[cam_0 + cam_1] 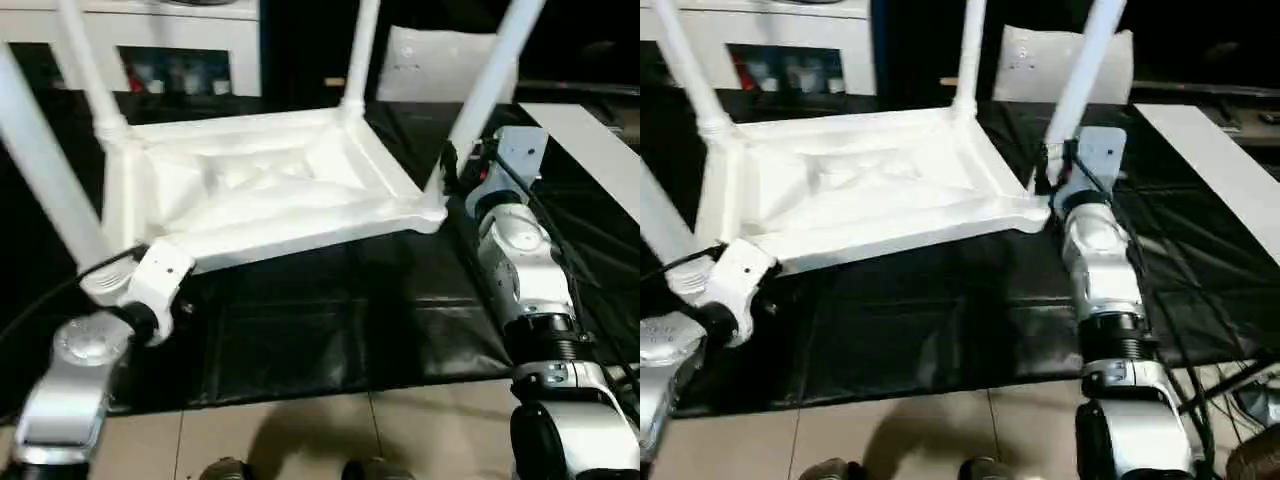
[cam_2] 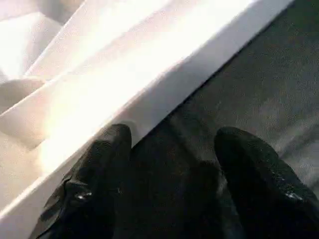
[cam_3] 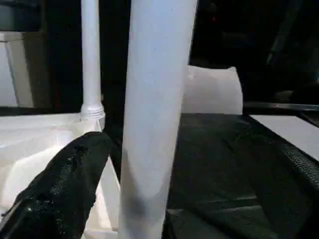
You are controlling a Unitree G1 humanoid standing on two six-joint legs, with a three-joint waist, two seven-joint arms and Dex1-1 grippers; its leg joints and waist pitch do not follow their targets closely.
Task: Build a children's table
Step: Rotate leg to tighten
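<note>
1. White plastic tabletop [image 1: 270,190] seen in the left eye view, lying upside down on the black mat [image 1: 330,330], ribbed side up, four tube legs standing in the corner sockets. Near right leg [image 1: 487,85] rising steeply just in front of the right gripper [image 1: 452,165]; left gripper [image 1: 150,300] close at the near left corner.

2. Same layout in the right eye view: right gripper at the foot of the near right leg, long axis of the leg running up and away from the claw. Right arm clearly the nearer one to this leg.

3. In the left wrist view, fingers [image 2: 94,174] spread apart, holding nothing; near edge of the tabletop just beyond the fingertips, one fingertip touching or almost touching the rim.

4. In the right wrist view, leg standing upright between the two open fingers, not yet clamped. Probably next: closing on the leg, straight along its axis.
</note>
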